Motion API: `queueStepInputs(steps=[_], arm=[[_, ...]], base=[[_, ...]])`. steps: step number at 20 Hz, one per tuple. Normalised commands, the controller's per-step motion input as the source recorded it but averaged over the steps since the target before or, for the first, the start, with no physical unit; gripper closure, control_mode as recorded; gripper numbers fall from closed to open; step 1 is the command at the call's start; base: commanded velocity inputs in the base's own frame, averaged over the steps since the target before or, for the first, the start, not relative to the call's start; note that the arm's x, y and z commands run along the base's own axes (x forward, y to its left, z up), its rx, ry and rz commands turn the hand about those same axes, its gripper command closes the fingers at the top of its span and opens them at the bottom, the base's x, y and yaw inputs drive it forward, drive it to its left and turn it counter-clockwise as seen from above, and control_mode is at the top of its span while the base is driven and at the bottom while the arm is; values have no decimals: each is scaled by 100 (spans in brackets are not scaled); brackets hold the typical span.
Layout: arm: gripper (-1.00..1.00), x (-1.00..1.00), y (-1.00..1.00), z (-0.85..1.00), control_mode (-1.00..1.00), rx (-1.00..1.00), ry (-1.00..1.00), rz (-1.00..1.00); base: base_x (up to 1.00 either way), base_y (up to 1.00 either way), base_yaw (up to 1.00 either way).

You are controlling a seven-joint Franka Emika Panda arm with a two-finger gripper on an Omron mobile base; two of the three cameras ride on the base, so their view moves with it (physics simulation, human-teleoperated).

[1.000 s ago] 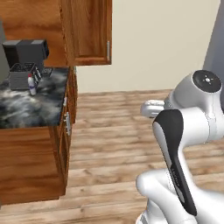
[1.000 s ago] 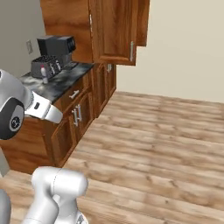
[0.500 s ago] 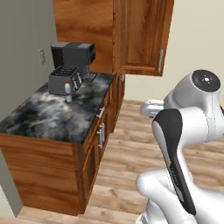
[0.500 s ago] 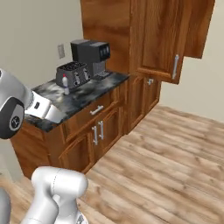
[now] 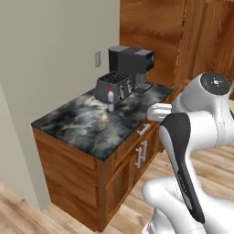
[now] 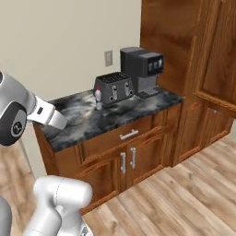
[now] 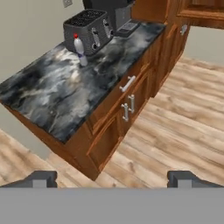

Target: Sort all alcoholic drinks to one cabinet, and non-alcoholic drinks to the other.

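So the whole scene is shifted compared to a moment ago, which is read as the base having driven, not the things having moved: the dark marbled counter point(image 5: 96, 123) is now seen close and almost whole. A small bottle point(image 5: 110, 100) with a red cap is stood just beside the toaster point(image 5: 114, 86), near the coffee machine point(image 6: 142, 70). The cabinet point(image 6: 216, 69) is seen at the right, door open. The pincer point(image 7: 111, 179) is held released, nothing grasped, well apart from the bottle, so sorting is probably not yet started.
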Motion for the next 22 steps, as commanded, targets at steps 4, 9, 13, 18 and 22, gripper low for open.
queueStepInputs(steps=[4, 9, 13, 18, 22], arm=[[-100, 0, 0, 0, 100, 0, 0, 0], [-100, 0, 0, 0, 100, 0, 0, 0], [-100, 0, 0, 0, 100, 0, 0, 0], [-100, 0, 0, 0, 100, 0, 0, 0], [-100, 0, 0, 0, 100, 0, 0, 0]], base=[[27, -60, 61], [15, -71, 58], [8, -82, 53], [-1, -97, 38], [4, -92, 30]])
